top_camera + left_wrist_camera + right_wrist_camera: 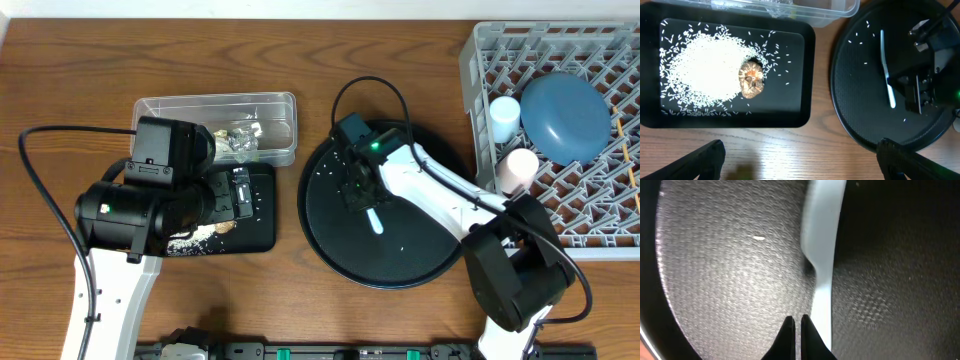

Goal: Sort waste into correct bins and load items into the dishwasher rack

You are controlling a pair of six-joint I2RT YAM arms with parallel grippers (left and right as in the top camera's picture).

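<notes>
Just beside the right hand (796, 320) lies the knife (822, 255).

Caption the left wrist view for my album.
Rice and a brown lump in the black tray; a knife lies nearby.

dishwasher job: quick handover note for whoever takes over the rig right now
left gripper: open, empty, above the flat black tray.
right gripper: shut, empty, tips beside the knife on the round tray.
done: rice and brown lump in the flat black tray; wrappers in the clear tub; blue dish, blue cup and pink cup in the rack.
left: knife to the rack; stray grains on the round tray.
</notes>
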